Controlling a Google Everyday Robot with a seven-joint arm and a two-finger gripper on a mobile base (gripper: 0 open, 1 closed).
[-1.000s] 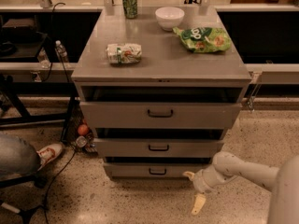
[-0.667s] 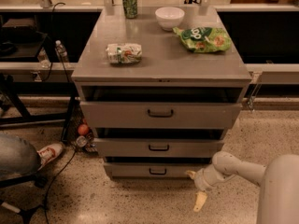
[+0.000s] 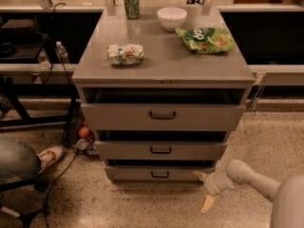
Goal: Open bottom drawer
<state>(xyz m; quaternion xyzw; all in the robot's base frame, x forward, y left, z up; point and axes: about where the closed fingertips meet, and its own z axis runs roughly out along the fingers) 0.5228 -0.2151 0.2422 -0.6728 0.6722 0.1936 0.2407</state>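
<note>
Bottom drawer (image 3: 128,174) sits lowest in the stack of three, nearest the floor, a dark gap above its front; the hand (image 3: 203,190) hangs at its right end, fingers spread wide apart, gripping nothing, dark handle (image 3: 160,174) untouched

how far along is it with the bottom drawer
Done: nothing clear; the short grey metal bottom drawer shows only a dark slit above its front, with no inside in view. In hand: the cream gripper hangs open by the drawer's right end, off the dark bar handle. Left: grasp the handle and pull.
</note>
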